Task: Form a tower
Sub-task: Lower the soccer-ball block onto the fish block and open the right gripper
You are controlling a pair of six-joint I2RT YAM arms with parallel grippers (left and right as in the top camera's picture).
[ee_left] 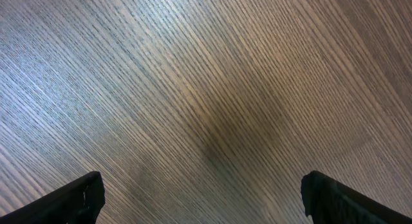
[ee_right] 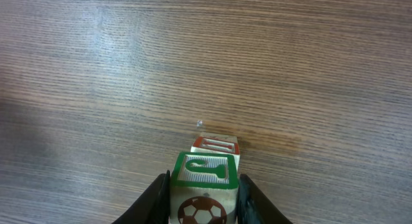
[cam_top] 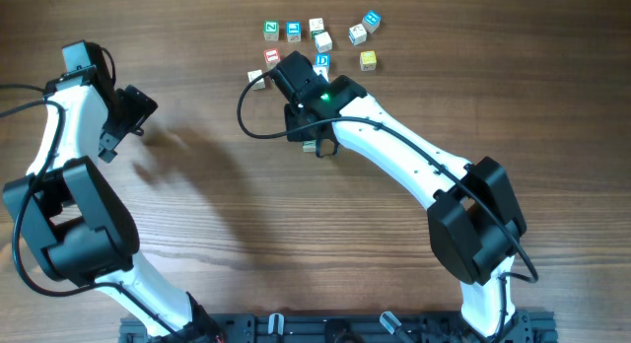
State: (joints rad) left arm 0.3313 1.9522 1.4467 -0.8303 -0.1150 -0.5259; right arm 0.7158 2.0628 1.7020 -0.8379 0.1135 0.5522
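Our right gripper (ee_right: 205, 188) clasps the green cube (ee_right: 205, 171); left gripper (ee_left: 203, 193) gapes. We should centre it squarely over the red cube (ee_right: 216, 145) at twelve o'clock.

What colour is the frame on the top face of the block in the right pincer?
Green; the block shows best in the right wrist view.
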